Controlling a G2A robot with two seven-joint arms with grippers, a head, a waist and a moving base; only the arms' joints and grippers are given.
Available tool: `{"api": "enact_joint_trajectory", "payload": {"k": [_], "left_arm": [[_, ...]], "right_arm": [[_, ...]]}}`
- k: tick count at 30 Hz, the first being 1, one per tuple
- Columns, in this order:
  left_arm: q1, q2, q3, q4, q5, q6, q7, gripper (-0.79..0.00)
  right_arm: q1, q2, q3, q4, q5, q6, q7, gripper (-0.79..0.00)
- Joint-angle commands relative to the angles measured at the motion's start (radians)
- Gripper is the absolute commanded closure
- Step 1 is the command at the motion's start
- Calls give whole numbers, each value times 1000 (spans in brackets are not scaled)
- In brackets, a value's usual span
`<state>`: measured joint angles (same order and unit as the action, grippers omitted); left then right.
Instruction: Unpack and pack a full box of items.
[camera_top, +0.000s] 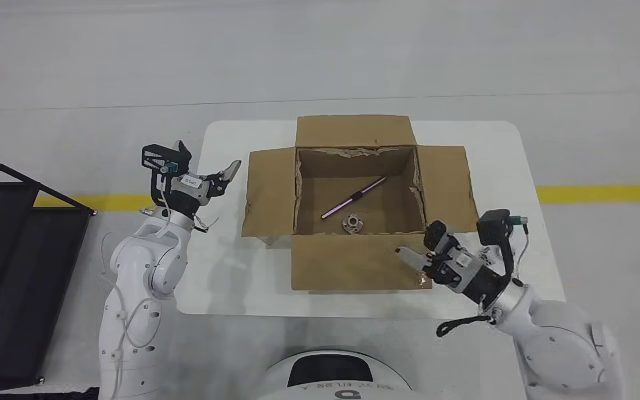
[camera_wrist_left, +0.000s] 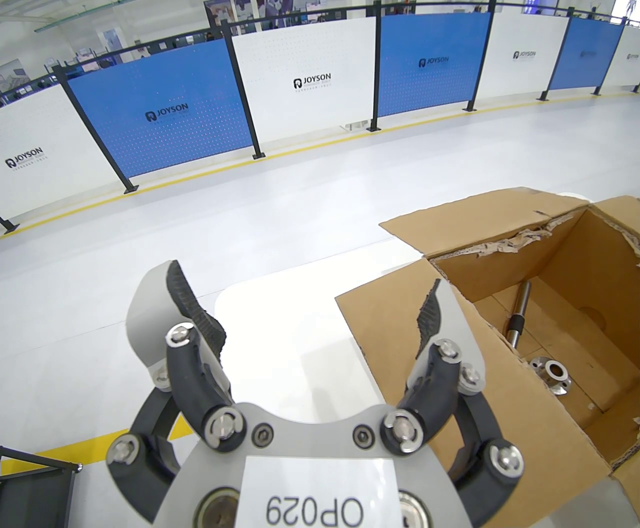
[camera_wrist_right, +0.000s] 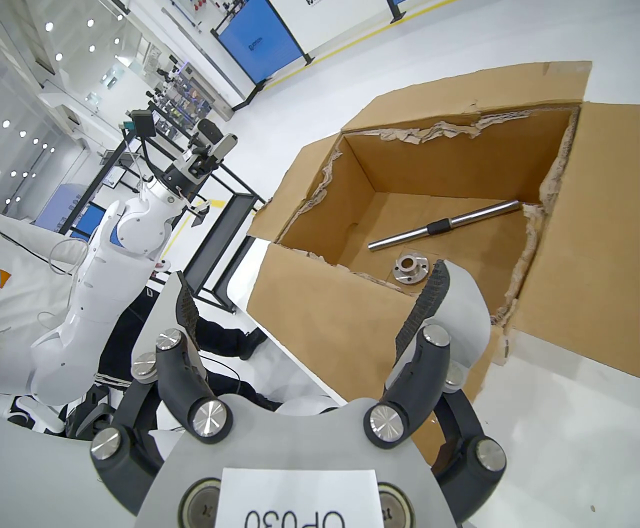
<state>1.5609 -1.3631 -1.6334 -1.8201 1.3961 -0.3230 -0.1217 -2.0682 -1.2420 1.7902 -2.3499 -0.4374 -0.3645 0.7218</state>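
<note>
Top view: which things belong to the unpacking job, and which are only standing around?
Job: cardboard box; metal rod and flange inside it; left pincer and right pincer, both open.
Standing around: white table; black rack beside it; yellow floor line.

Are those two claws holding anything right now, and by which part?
Nothing is held. The left gripper and right gripper are open and empty; the metal rod and flange lie inside the cardboard box.

Wrist-plate labels (camera_wrist_left: 312, 509) (camera_wrist_right: 295, 520), apparently codes; logos (camera_wrist_left: 166, 114) on barrier panels (camera_wrist_left: 210, 145).
</note>
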Motion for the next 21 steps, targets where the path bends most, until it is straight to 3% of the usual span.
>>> {"api": "enact_joint_trajectory", "payload": {"k": [1,9,15,21], "left_arm": [[0,0,0,0,0,0,0,-785],[0,0,0,0,0,0,0,-785],[0,0,0,0,0,0,0,-785],[0,0,0,0,0,0,0,-785]], "right_arm": [[-2,0,6,0,4,-2,0,-785],[45,2,-30,61,70,-2,-7,-785],[253,14,-157,74,-1,72,134,-785],[525,14,-401,97,-266,302,294,-785]]}}
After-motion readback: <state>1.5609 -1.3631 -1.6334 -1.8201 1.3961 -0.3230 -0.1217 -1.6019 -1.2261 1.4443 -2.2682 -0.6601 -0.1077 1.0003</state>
